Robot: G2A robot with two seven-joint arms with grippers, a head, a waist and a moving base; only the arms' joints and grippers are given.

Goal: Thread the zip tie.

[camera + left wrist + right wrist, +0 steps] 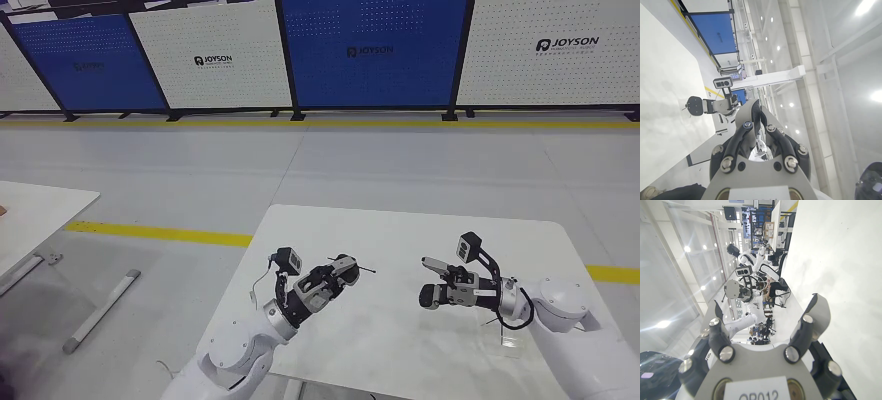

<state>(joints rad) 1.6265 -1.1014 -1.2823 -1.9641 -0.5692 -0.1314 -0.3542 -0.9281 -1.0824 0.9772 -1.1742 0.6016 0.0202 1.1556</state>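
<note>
The zip tie [366,269] is a thin, straight black strip. It is pinched between the closed fingers of the left gripper [345,268]. It is held off the tabletop [400,240], over its left half, and a short end sticks out on each side of the fingers.

White round-cornered table [400,225], small clear object [507,340] near its right edge.

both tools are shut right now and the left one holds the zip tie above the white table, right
Not quite. The right tool is open, its fingers spread wide with nothing between them, as the right wrist view shows. The left tool is shut and holds the zip tie above the white table.
</note>
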